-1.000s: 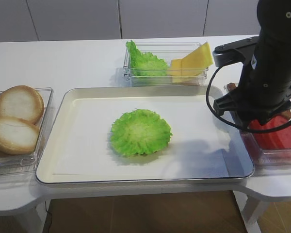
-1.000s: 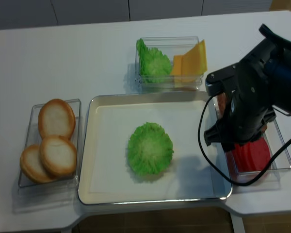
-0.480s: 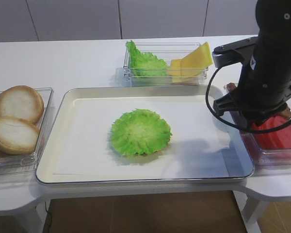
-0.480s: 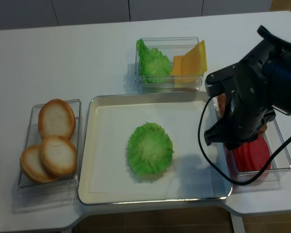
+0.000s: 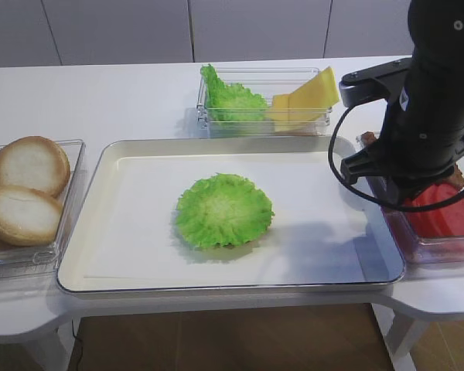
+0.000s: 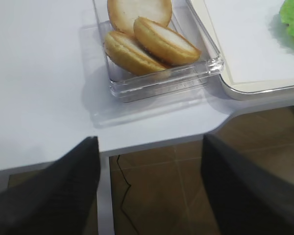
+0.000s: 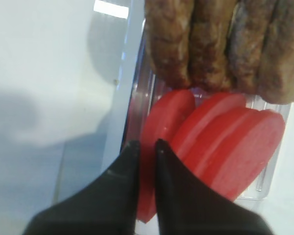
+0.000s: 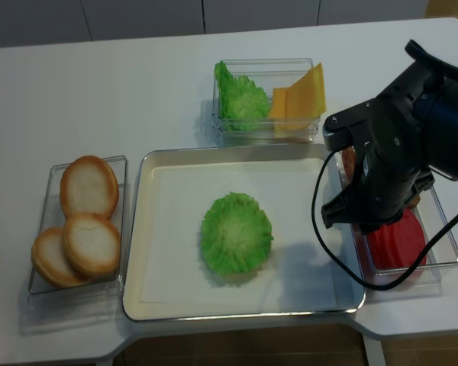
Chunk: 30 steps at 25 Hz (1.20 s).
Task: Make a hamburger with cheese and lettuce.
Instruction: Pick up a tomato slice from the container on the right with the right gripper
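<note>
A lettuce leaf (image 5: 223, 210) lies on the tray (image 5: 108, 166). Cheese (image 5: 313, 93) and more lettuce share the back tub (image 5: 263, 76). The right gripper (image 7: 146, 146) pinches a tomato slice (image 7: 162, 122) in its tub (image 8: 448, 252) beside patties (image 7: 220, 41). The left gripper (image 6: 149, 188) is spread wide near the buns (image 6: 149, 41).

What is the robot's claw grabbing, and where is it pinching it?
The right gripper is shut on a flat red tomato slice, the leftmost one standing in the clear plastic box, pinching it by its upper edge. The left gripper holds nothing.
</note>
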Available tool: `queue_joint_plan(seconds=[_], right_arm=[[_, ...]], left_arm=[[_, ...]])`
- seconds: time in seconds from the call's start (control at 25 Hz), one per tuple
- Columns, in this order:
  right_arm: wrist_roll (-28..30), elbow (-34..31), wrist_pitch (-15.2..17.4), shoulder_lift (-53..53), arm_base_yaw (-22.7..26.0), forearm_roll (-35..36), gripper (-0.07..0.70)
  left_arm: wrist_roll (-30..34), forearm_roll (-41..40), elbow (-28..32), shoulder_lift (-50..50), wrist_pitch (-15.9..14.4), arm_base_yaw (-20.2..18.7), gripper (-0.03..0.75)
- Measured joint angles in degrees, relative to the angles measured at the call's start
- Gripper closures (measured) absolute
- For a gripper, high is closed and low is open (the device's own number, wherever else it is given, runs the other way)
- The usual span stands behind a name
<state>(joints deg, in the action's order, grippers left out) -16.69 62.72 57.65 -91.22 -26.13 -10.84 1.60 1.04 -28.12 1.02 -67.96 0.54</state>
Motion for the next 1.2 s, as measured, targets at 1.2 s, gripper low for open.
queue_joint_plan(seconds=[1.2], right_arm=[[2.1, 8.5, 7.8, 8.3, 0.0, 1.3, 0.565]], left_arm=[[0.0, 0.0, 0.0, 0.0, 0.0, 0.0, 0.237]])
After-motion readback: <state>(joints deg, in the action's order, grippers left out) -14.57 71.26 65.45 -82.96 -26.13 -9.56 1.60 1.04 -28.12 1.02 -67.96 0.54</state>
